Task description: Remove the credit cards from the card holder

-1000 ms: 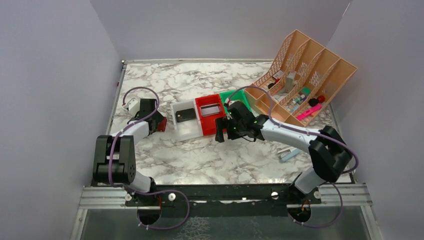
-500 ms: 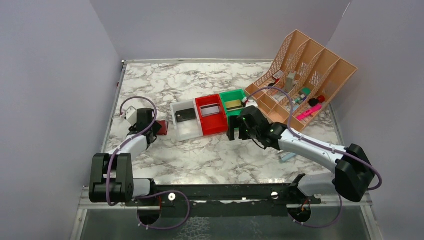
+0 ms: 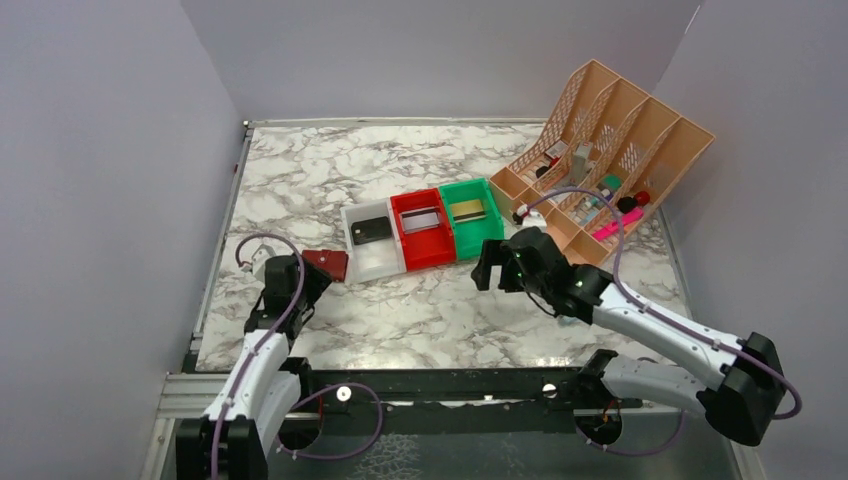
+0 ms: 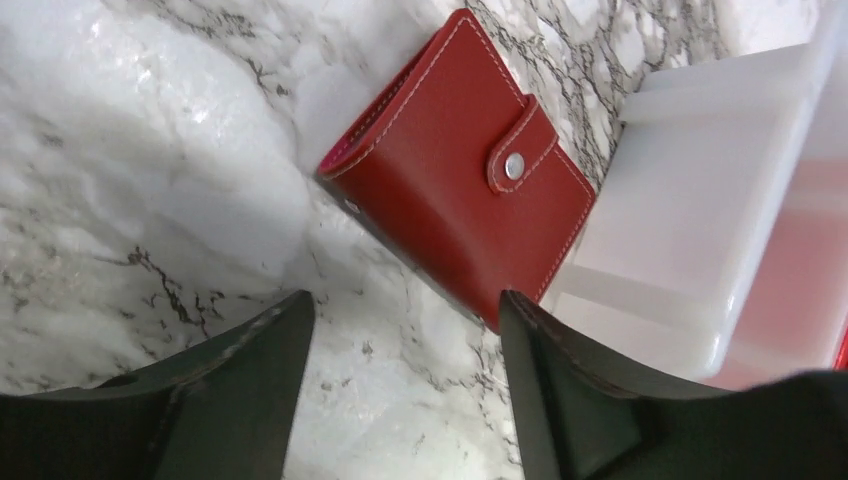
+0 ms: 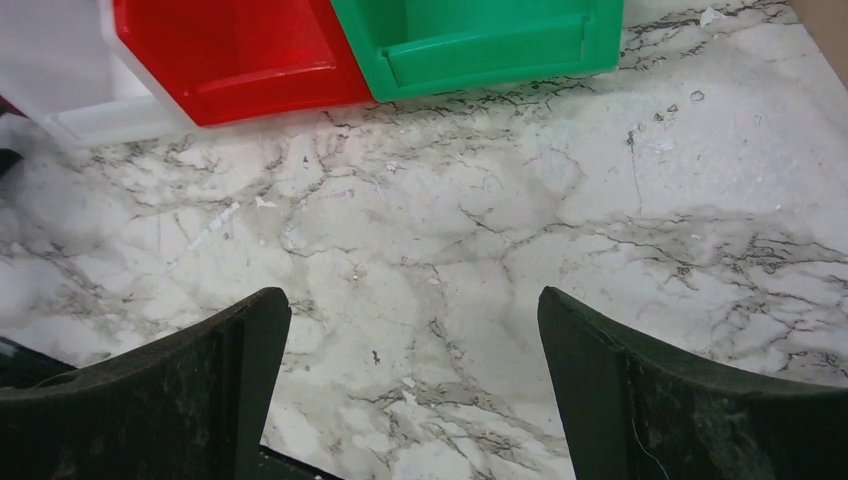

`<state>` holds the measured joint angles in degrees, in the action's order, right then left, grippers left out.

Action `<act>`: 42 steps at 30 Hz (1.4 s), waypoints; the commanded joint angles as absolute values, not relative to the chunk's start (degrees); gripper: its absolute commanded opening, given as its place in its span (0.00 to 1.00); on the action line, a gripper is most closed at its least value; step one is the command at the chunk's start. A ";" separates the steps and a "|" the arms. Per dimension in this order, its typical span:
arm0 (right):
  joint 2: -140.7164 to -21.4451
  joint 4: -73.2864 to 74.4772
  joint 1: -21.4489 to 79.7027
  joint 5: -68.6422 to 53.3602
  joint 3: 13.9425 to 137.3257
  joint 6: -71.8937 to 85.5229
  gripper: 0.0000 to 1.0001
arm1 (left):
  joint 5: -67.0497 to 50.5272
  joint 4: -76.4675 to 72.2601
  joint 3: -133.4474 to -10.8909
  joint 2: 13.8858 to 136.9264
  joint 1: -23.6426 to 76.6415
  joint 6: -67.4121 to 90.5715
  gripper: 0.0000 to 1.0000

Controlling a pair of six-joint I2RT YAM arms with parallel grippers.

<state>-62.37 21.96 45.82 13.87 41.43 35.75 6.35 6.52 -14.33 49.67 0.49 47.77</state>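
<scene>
The dark-red card holder (image 3: 328,263) lies folded shut on the marble next to the white bin (image 3: 372,258); in the left wrist view it (image 4: 455,170) shows its snap tab. A black card (image 3: 371,231) lies in the white bin, a grey card (image 3: 422,219) in the red bin (image 3: 428,247), a gold card (image 3: 467,209) in the green bin (image 3: 480,225). My left gripper (image 3: 297,290) is open and empty just short of the holder, also seen in the left wrist view (image 4: 405,320). My right gripper (image 3: 487,266) is open and empty over bare marble in front of the green bin, as in the right wrist view (image 5: 412,310).
A tan slotted organizer (image 3: 605,155) with small items stands at the back right. Loose items (image 3: 578,310) lie on the table beside the right arm. The red bin (image 5: 235,55) and green bin (image 5: 480,40) line the top of the right wrist view.
The left arm has pulled back toward the near edge. The left gripper has let go of the card holder, which now lies beside the white bin. The right gripper moved away from the bins.
</scene>
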 commanded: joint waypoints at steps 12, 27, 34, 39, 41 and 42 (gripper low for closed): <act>-50.55 25.25 46.32 19.44 38.34 36.67 0.99 | 13.50 17.12 -28.89 54.72 0.62 47.45 0.99; -51.68 24.63 46.32 22.99 36.77 34.17 0.99 | 10.90 22.52 -45.42 84.45 0.64 41.78 0.99; -52.71 24.54 46.32 23.60 36.86 33.66 0.99 | 9.39 23.52 -45.98 88.17 0.62 34.72 0.96; -53.01 24.66 46.32 23.66 36.96 33.75 0.99 | 8.28 21.80 -41.02 83.42 1.22 35.72 0.90; -52.93 24.91 46.32 23.71 37.04 33.79 0.99 | 7.26 20.52 -39.01 81.16 1.32 35.49 0.88; -52.92 25.12 46.32 23.82 37.11 33.88 0.99 | 6.56 20.36 -38.24 80.36 1.36 35.18 0.86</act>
<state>-52.90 24.93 45.82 21.63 37.10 34.37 10.13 19.38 -42.74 83.72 0.91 36.38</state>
